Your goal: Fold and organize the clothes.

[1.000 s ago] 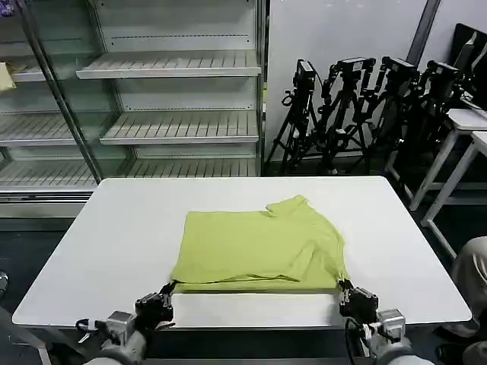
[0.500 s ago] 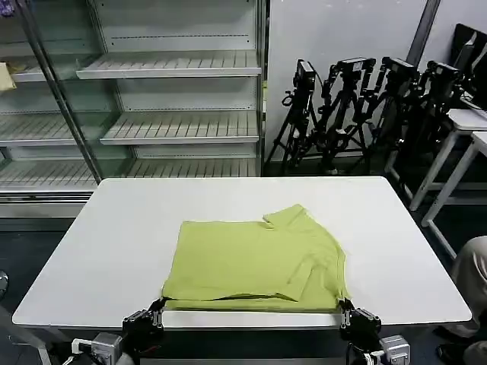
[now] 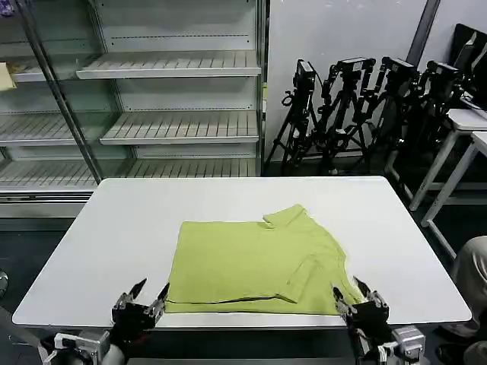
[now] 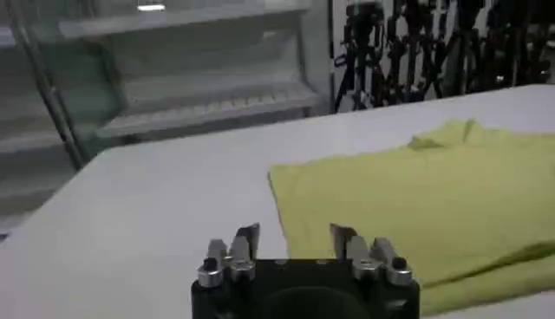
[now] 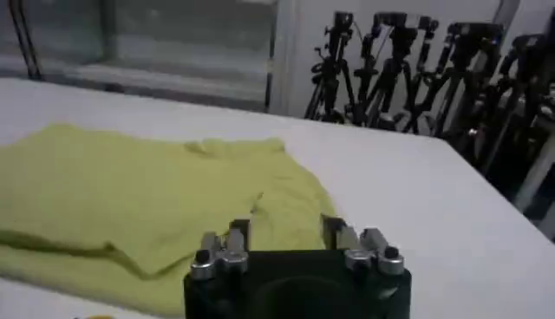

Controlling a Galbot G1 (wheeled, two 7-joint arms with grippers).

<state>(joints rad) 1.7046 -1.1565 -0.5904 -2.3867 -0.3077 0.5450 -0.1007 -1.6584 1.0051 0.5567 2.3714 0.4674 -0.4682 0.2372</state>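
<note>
The clothes, one lime-green T-shirt, lie folded flat on the white table, with a sleeve bunched at the far right. My left gripper stands open at the table's front edge, just off the shirt's near left corner, holding nothing. Off the near right corner my right gripper is open too and holds nothing. From the left wrist, the shirt spreads ahead of the open gripper. From the right wrist, the shirt lies in front of the open gripper.
Empty metal shelving stands behind the table. A row of black tripods is at the back right, with white tables beyond. Bare tabletop surrounds the shirt on the left, far and right sides.
Both grippers were shut on the shirt's near corners and drew it toward the front edge. Now both have opened, let go and backed off slightly; the shirt lies at rest.
</note>
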